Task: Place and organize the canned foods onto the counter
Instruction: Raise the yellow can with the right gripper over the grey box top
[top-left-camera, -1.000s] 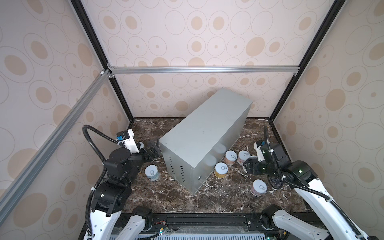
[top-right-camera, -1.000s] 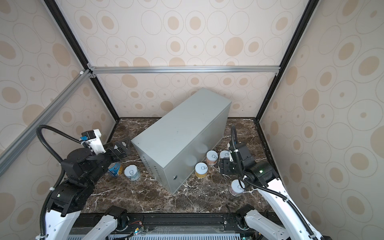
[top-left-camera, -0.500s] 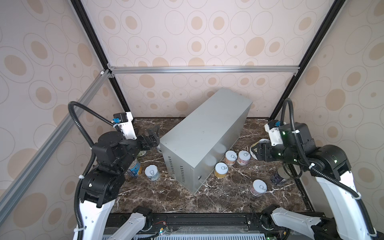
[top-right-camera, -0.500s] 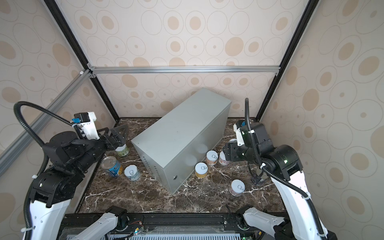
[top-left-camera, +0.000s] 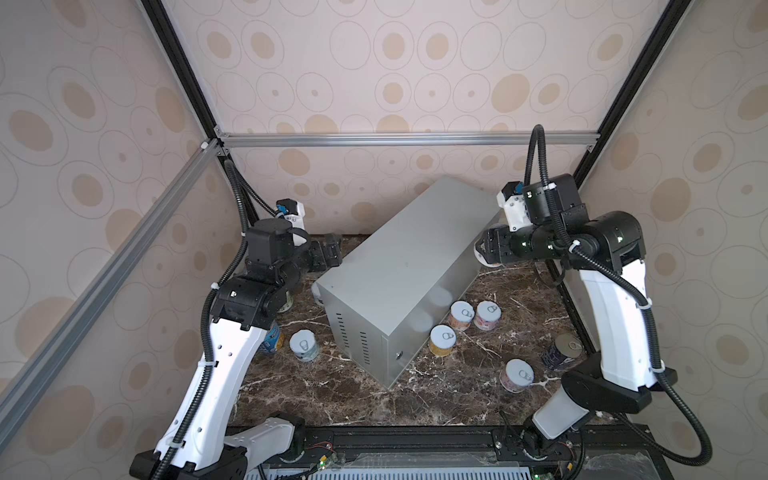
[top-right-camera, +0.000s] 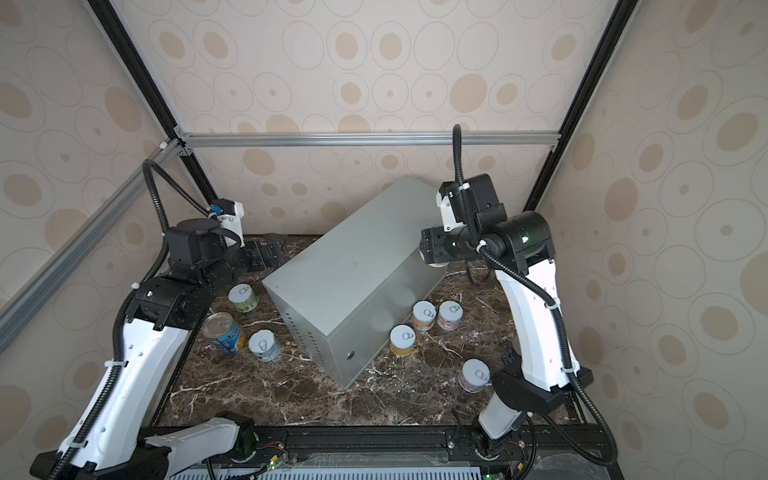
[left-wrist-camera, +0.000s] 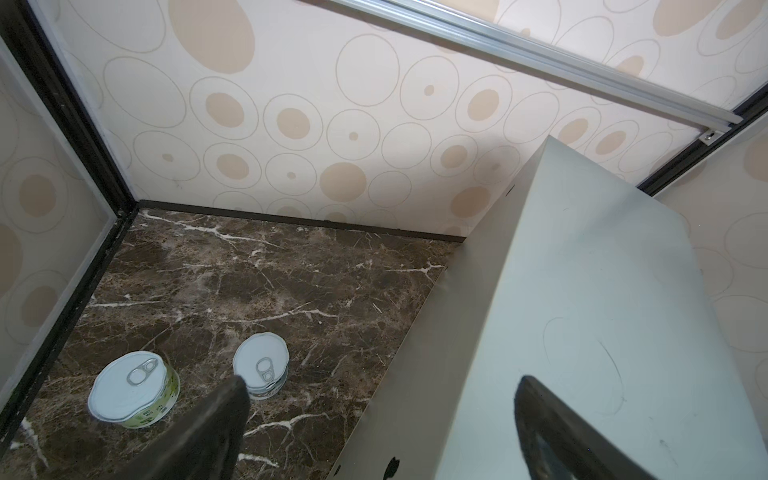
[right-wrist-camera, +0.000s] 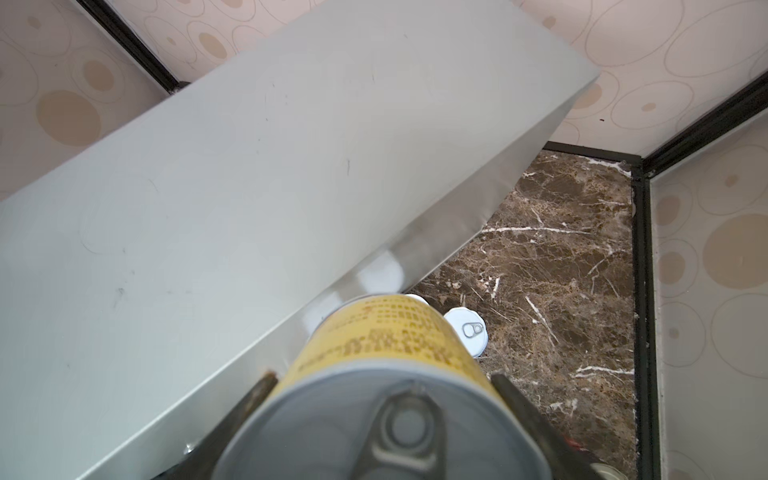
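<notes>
Your right claw (top-left-camera: 486, 249) grips a yellow can (right-wrist-camera: 386, 332) at the grey box's (top-left-camera: 407, 266) top edge, largely hidden in both top views, while your left claw (top-left-camera: 330, 255) gapes empty beside the box.

counter (top-left-camera: 407, 266) ctr, cans (top-left-camera: 442, 338) L & R

Robot lab test cell, dressed as a home: alu frame bars (top-left-camera: 407, 139), wallpaper panels (top-left-camera: 374, 62) w/ beige ovals on 3 sides, marble-look base (top-left-camera: 332, 395), L arm (top-left-camera: 222, 365) + R arm (top-left-camera: 615, 324) on front rail (top-left-camera: 415, 436).
</notes>
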